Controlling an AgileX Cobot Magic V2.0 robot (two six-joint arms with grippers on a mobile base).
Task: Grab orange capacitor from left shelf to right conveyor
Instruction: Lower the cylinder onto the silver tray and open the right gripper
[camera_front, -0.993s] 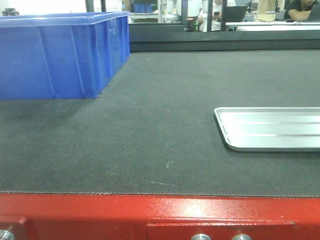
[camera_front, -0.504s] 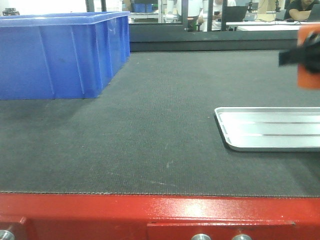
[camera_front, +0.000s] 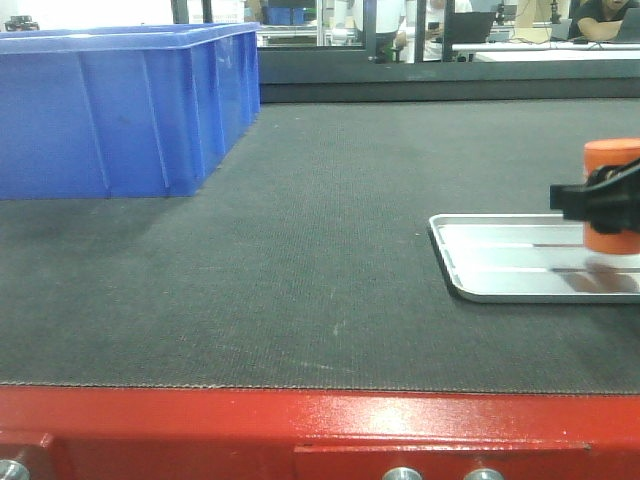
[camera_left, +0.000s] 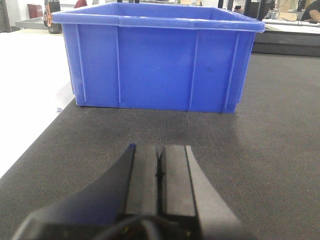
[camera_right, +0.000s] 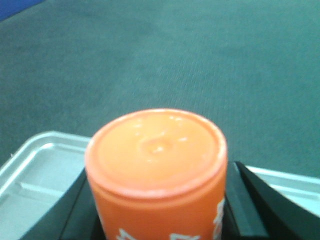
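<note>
Left claw (camera_left: 160, 175): black, flat grey pads; right claw (camera_front: 600, 200) black.

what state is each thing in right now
orange capacitor: upright, held over the tray
right gripper: shut on the capacitor
left gripper: shut, empty, above the belt
silver tray: flat on the belt
blue bin: upright on the belt
conveyor belt: motion cannot be told
</note>
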